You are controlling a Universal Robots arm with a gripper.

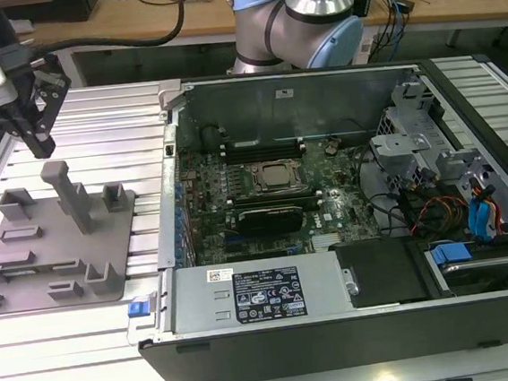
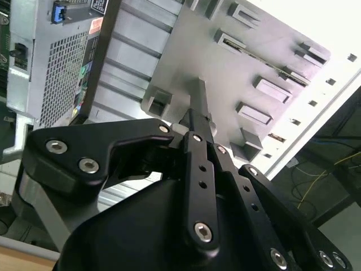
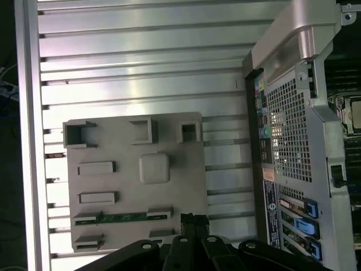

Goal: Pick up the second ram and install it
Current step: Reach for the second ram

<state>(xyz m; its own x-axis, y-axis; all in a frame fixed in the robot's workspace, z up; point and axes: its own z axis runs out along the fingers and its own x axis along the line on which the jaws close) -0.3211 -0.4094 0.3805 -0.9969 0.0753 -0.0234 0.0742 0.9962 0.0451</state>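
**Exterior view.** The black two-finger gripper (image 1: 42, 143) hangs above the far edge of the grey plastic fixture plate (image 1: 109, 276), at the exterior view's left. It is well apart from the open black-and-silver computer case (image 1: 340, 335). The plate lies on the ribbed aluminium table (image 1: 121, 122) just beside the case, probably so that the carry from plate to case is short. A tall grey post (image 1: 70, 195) stands upright on the plate, below the gripper.

**First wrist view.** The second ram (image 3: 121, 216), a long, narrow, flat green circuit-board stick, stands on edge in the plate. Its ends are seated in two grey end blocks (image 3: 159, 213). This seating appears intended to leave both long faces free for a pinch. The gripper (image 3: 194, 219) shows its fingertips pressed together with nothing between them. It lies near one end of the stick and does not touch it.

**Second wrist view.** The gripper (image 2: 197, 121) reads as one closed black bar, and it is empty. Beyond it the second ram (image 2: 262, 57) appears as a thin dark edge in its slot and has not yet been lifted.
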